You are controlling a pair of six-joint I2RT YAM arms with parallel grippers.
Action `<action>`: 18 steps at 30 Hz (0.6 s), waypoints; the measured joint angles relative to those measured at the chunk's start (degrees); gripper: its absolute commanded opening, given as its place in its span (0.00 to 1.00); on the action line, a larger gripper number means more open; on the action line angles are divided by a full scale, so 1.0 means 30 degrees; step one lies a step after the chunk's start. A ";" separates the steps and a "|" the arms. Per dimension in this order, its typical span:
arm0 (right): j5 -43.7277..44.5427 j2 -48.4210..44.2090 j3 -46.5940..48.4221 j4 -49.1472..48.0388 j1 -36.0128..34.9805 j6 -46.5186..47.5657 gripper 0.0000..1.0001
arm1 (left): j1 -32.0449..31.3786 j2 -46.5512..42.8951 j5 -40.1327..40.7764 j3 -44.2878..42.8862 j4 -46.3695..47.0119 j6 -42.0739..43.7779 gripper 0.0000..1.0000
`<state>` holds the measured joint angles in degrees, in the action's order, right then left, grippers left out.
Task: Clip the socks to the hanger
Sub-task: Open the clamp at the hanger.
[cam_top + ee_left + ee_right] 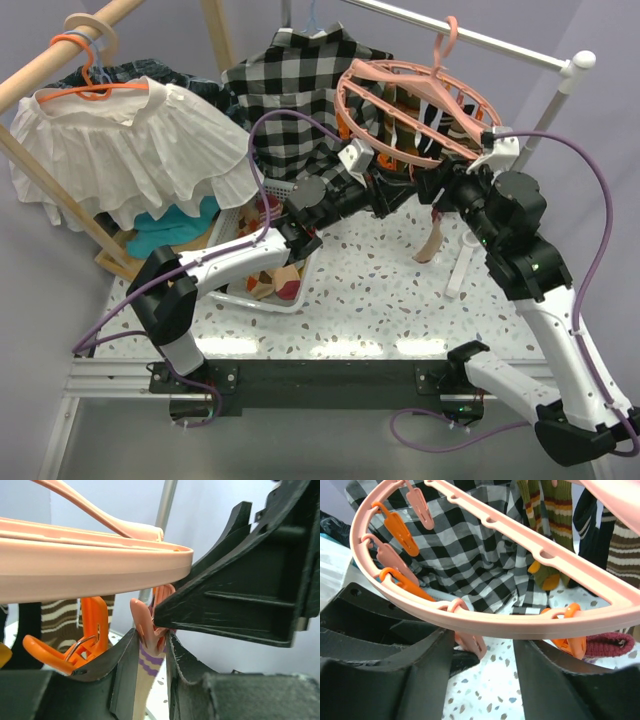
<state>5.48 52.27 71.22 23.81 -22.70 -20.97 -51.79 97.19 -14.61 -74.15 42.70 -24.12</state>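
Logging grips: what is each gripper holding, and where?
Left gripper pinches a pink peg on the hanger; right gripper, open at the hanger rim, holds nothing.

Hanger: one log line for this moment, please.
left tool: gripping pink clip | right tool: open, by hanger ring

The table (380, 300) is a white top flecked with dark speckles, and a white mesh basket (262, 302) stands on its left part with bunched socks (285, 288) inside. Well to the right of the basket a slim white piece (458, 275) lies on the bare surface, too small to identify. Nearer than the basket, a black plate (320, 375) runs along the table's near edge.
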 measured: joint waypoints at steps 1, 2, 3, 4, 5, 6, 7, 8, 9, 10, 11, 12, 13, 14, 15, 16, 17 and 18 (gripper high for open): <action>0.0000 0.0109 0.0335 0.0393 0.0029 -0.0007 0.60 | -0.0007 0.0000 0.0087 0.0000 0.0029 0.0211 0.13; -0.0036 0.0226 0.0670 0.0780 0.0029 -0.0007 0.62 | -0.0007 0.0000 0.0197 0.0000 0.0036 0.0401 0.12; -0.0087 0.0321 0.0969 0.1078 0.0029 -0.0007 0.63 | -0.0007 0.0000 0.0306 0.0000 0.0029 0.0568 0.12; -0.0160 0.0401 0.1275 0.1392 0.0029 -0.0022 0.65 | -0.0029 0.0000 0.0401 0.0000 0.0029 0.0809 0.12; -0.0204 0.0495 0.1610 0.1719 0.0029 -0.0051 0.66 | -0.0051 0.0000 0.0503 0.0000 0.0029 0.0976 0.11; -0.0248 0.0605 0.1923 0.2004 0.0029 -0.0073 0.66 | -0.0095 0.0000 0.0619 0.0000 0.0022 0.1231 0.11; -0.0313 0.0707 0.2193 0.2229 0.0029 -0.0102 0.66 | -0.0138 0.0000 0.0750 0.0000 0.0022 0.1435 0.11; -0.0386 0.0823 0.2419 0.2441 0.0029 -0.0131 0.66 | -0.0204 0.0000 0.0911 0.0000 0.0000 0.1647 0.10; -0.0459 0.0896 0.2601 0.2623 0.0029 -0.0146 0.66 | -0.0284 0.0000 0.1115 -0.0007 -0.0058 0.1953 0.10; -0.0568 0.0962 0.2739 0.2776 0.0029 -0.0153 0.66 | -0.0379 0.0000 0.1268 -0.0022 -0.0138 0.2222 0.10; -0.0619 0.1056 0.2841 0.2892 0.0029 -0.0153 0.66 | -0.0554 0.0015 0.1647 -0.0087 -0.0342 0.2601 0.10; -0.0656 0.1100 0.2892 0.2958 0.0029 -0.0153 0.66 | -0.0721 0.0029 0.1872 -0.0153 -0.0481 0.2973 0.09; -0.0663 0.1180 0.2907 0.3016 0.0029 -0.0153 0.66 | -0.0991 0.0051 0.2295 -0.0262 -0.0656 0.3468 0.09; -0.0663 0.1239 0.2914 0.3089 0.0029 -0.0153 0.66 | -0.1253 0.0073 0.2652 -0.0386 -0.0787 0.3920 0.09; -0.0663 0.1326 0.2914 0.3155 0.0029 -0.0153 0.66 | -0.1501 0.0102 0.3002 -0.0532 -0.0969 0.4379 0.09; -0.0656 0.1399 0.2914 0.3198 0.0029 -0.0146 0.66 | -0.1683 0.0109 0.3249 -0.0648 -0.1086 0.4685 0.09; -0.0648 0.1464 0.2914 0.3213 0.0029 -0.0146 0.66 | -0.1887 0.0117 0.3577 -0.0765 -0.1224 0.5056 0.09; -0.0634 0.1508 0.2914 0.3184 0.0029 -0.0138 0.66 | -0.2055 0.0117 0.3949 -0.0874 -0.1443 0.5442 0.09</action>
<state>3.57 56.80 79.96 33.36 -22.61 -21.39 -57.95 97.54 -2.76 -76.77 38.37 -7.79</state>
